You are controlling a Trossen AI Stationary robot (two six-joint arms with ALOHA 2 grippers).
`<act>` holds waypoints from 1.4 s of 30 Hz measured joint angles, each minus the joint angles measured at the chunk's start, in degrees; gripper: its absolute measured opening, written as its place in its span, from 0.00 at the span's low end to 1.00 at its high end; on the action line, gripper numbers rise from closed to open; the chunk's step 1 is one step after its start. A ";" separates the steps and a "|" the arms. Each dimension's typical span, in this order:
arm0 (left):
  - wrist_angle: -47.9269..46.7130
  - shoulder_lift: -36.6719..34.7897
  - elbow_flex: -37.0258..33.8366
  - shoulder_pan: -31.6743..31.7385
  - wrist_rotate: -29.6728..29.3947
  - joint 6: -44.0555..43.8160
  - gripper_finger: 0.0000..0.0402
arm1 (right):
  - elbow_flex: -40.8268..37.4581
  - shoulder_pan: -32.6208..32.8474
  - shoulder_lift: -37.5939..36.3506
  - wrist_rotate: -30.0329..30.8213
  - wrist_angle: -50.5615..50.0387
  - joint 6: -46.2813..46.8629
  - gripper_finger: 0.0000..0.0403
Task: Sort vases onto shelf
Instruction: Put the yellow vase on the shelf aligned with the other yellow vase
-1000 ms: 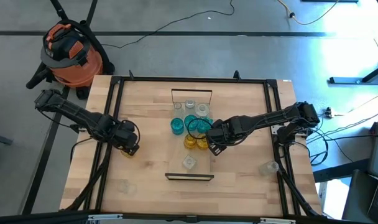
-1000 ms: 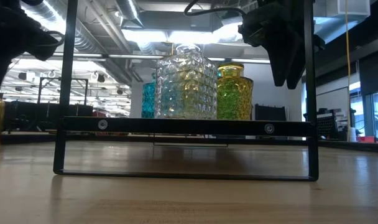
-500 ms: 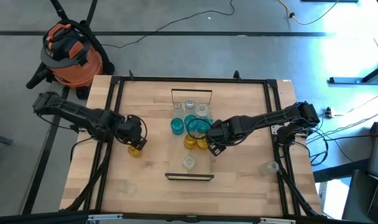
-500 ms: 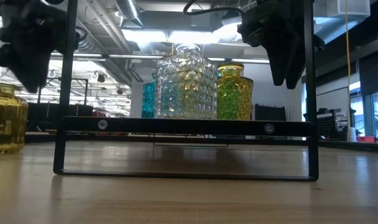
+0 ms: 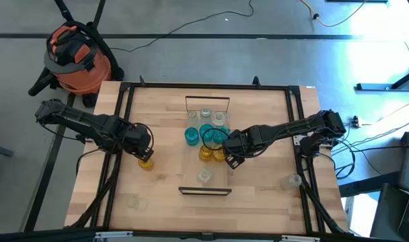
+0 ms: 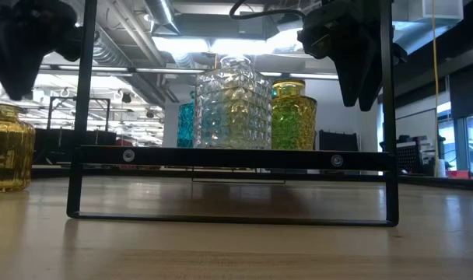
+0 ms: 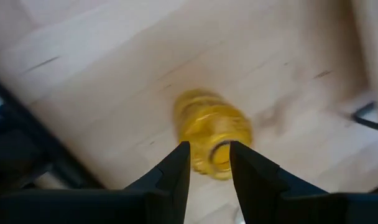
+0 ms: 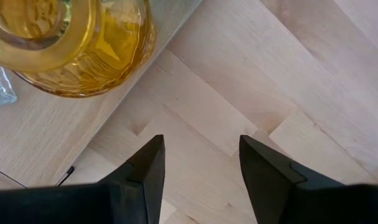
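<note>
Hovering over a lone amber vase out on the tabletop, the left gripper has its fingers set a narrow gap apart, above the top of the vase. In the left wrist view the vase sits just past the fingertips, and I can't tell if they actually touch the glass. The shelf is well off to that gripper's right, with the other vases clustered on it: teal, amber and clear. The right gripper hangs just beside the shelf's edge, fingers partly open with nothing between them, an amber vase just ahead of it.
</note>
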 joint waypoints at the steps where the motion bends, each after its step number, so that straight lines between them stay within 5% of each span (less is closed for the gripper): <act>1: -0.98 0.00 0.00 0.00 0.01 -0.21 0.26 | 0.00 0.00 0.00 0.00 0.00 0.00 0.42; 25: 8.16 3.17 -7.76 -1.14 5.14 5.33 0.21 | 0.00 -0.83 -0.02 1.57 0.23 -1.45 0.42; 30: 9.06 3.35 -6.20 -1.03 3.77 8.88 0.05 | 0.00 -0.85 -0.02 2.10 0.24 -1.51 0.42; 42: 11.30 3.43 3.82 3.34 0.48 11.90 0.05 | -0.02 -0.85 -0.02 1.98 0.24 -2.62 0.42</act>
